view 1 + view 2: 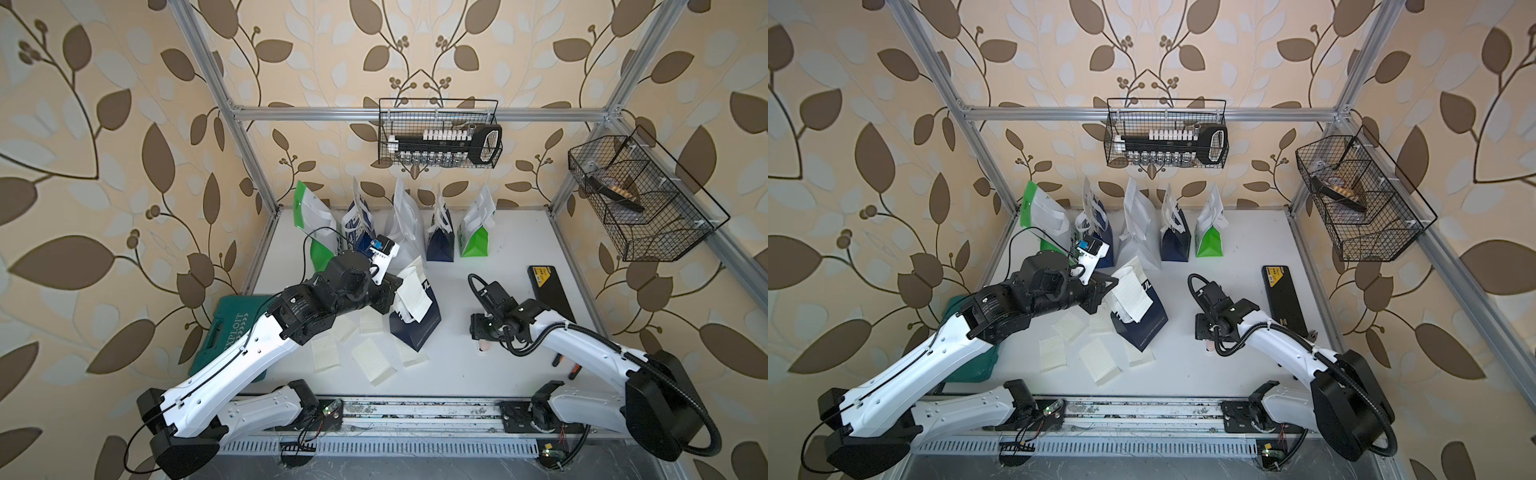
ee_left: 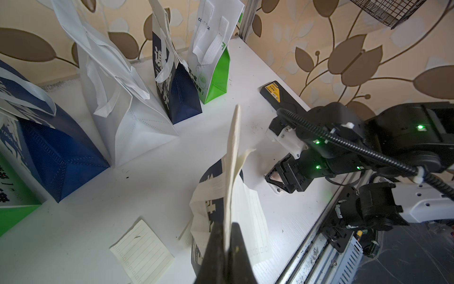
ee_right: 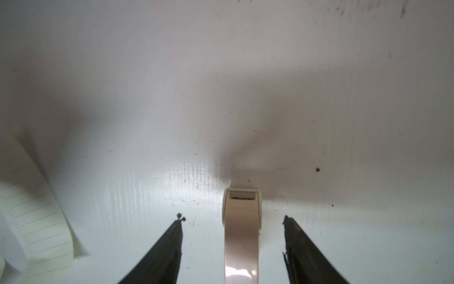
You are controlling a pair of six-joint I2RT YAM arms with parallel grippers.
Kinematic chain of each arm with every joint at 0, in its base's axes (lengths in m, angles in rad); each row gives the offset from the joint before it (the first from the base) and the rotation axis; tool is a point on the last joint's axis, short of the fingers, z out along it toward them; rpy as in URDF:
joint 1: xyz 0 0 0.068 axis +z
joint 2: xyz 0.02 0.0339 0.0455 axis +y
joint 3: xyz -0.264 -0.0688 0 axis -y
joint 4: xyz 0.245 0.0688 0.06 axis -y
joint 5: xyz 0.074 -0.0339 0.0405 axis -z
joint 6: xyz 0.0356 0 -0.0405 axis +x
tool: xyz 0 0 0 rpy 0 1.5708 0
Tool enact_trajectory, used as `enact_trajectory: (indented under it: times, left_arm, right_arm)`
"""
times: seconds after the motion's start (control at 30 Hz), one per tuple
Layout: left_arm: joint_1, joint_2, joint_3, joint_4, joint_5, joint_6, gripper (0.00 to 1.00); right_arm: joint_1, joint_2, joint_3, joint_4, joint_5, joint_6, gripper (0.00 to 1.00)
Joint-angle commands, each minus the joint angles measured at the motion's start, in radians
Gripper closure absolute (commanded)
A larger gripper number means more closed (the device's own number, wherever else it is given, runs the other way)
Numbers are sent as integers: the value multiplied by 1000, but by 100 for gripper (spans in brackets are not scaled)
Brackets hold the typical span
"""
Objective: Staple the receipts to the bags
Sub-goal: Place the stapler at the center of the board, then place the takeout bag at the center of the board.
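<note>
A navy bag (image 1: 417, 328) stands upright at mid-table, with a cream receipt (image 1: 413, 291) against its upper edge. My left gripper (image 1: 392, 293) is shut, pinching that receipt (image 2: 233, 157) edge-on beside the bag's white handle (image 2: 208, 194). A pink-beige stapler (image 3: 242, 231) lies on the table between the spread fingers of my right gripper (image 3: 233, 218), which is open and touches nothing. In a top view the stapler (image 1: 483, 345) peeks out under that gripper. Several loose receipts (image 1: 374, 361) lie flat near the front. Several other bags (image 1: 405, 224) stand along the back wall.
A teal tool case (image 1: 226, 332) lies under the left arm. A black device with a yellow label (image 1: 550, 291) lies at the right edge, with orange-handled tools (image 1: 565, 365) nearer the front. Wire baskets hang on the back rail (image 1: 440, 133) and the right rail (image 1: 640, 199).
</note>
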Motion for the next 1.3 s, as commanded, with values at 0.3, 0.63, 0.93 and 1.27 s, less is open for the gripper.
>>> enact_trajectory:
  times: [0.3,0.63,0.93,1.27]
  left_arm:
    - [-87,276,172,241,-9,0,100]
    - [-176,758,602,313,-86,7,100]
    - [-249,1201,1239,47,-173,29,100]
    - [-262,1337,1434,-47,-216,0,100]
  right_arm:
    - [-27,-393,304,-133,347,-76,33]
    - [-28,-564,371,-218,506,-98,33]
    - [-28,-684,379,-273,575,-141,33]
    - [-27,-750,364,-285,580,-170,31]
